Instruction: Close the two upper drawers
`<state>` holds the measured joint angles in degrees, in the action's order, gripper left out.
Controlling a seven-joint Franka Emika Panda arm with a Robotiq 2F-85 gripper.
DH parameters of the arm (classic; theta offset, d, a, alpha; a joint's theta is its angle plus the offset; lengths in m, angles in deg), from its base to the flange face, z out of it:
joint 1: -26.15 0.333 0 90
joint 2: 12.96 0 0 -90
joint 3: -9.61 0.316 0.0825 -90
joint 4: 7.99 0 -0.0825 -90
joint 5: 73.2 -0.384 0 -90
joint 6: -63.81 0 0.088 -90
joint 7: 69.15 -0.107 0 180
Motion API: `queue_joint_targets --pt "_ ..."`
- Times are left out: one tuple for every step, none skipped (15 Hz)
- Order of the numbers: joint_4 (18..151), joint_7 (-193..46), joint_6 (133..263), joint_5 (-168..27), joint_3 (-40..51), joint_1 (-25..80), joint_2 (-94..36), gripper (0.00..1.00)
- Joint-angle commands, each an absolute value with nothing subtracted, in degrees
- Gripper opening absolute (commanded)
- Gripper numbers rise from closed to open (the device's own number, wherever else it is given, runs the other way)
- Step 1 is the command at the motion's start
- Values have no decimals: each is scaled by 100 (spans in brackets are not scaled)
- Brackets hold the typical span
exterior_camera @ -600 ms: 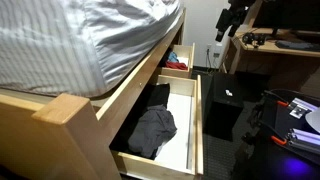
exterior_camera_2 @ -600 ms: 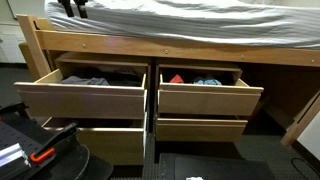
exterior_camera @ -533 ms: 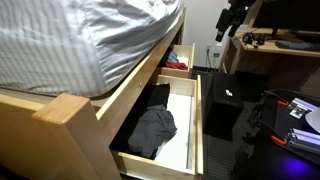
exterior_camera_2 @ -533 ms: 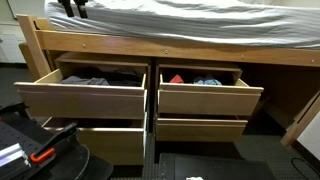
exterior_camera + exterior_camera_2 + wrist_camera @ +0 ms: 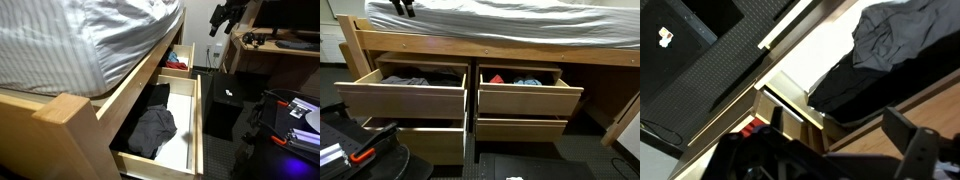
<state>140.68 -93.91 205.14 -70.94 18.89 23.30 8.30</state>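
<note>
Overhead, gripper (image 5: 222,17) at upper right has drifted slightly left beside mattress (image 5: 80,40); jaw state unreadable. Long drawer (image 5: 405,97) lower left, shorter drawer (image 5: 528,98) centre-right, both unchanged, pulled out. Nothing closed; approach likely just starting.

Pincer (image 5: 828,152) blurred, cut off below; its opening unreadable.

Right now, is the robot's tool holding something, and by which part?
Nothing. The tool hangs in the air, away from the two upper drawers, its jaws spread and empty.
</note>
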Motion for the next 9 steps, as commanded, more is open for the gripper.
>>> queue_joint_targets --pt "14169 -9750 21663 -6952 1561 1829 367 100" --pt "14224 -9809 22003 -6958 1444 1688 270 100" --pt "14299 -9813 22340 -6994 1287 1536 152 100" --pt "14347 -9883 22651 -6996 1177 1379 21 100" --pt "14383 -9946 22849 -7009 1048 1203 -112 100" --pt "14398 -10008 22907 -7137 930 1119 -230 100" --pt "14306 -9800 22579 -7095 1034 1304 -8 100" --pt "14328 -9832 22682 -7090 928 1201 -120 100" --pt "14331 -9844 22741 -7089 863 1154 -201 100"
